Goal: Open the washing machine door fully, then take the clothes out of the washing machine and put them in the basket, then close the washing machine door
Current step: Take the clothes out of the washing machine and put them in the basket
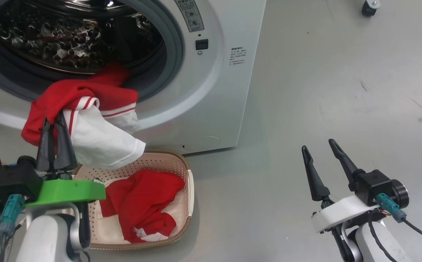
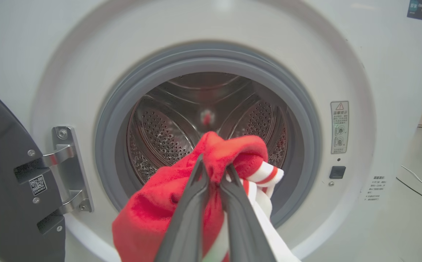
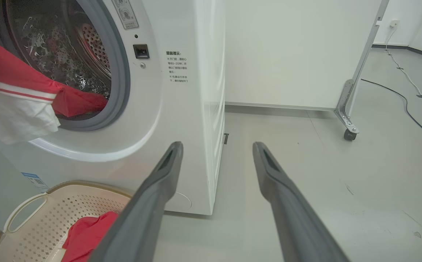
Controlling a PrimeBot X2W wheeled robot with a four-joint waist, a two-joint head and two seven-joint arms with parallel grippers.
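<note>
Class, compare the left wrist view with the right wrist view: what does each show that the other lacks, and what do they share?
Left wrist view: the hinge, the open door, and the left claw shut on the red-and-white shirt.
Right wrist view: the basket with a red garment in it, the open right claw, and a caster on the floor.
Shared: the washer, its grey gasket, the steel drum, and that shirt hanging out of the opening.
</note>
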